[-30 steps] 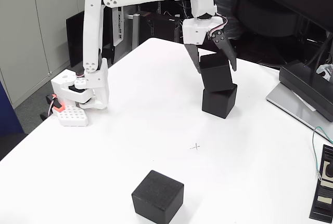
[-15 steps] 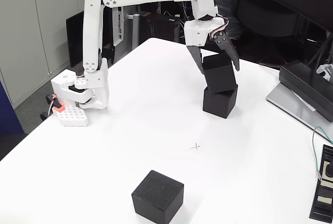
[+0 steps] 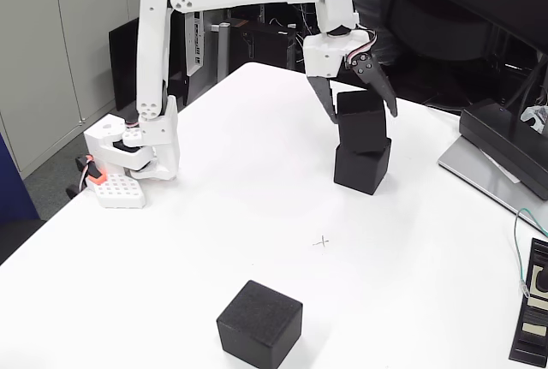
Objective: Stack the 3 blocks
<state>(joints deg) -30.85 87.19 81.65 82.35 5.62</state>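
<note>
White bench [image 3: 257, 189] in an office setting, cabinets and dark equipment behind. White arm reaches from its base at the left of the fixed view to the far side of the bench. Claw [image 3: 363, 116] points down, its two dark fingers spread to either side of the upper black cube [image 3: 360, 126]; whether the fingers touch the cube faces cannot be told. Upper cube sits slightly tilted on the lower black cube [image 3: 361, 167], directly below the claw, which rests on the bench. Third black cube [image 3: 259, 324] stands alone at the near edge, well apart from the claw, toward the camera. Small pencil cross [image 3: 323, 241] lies between.
</note>
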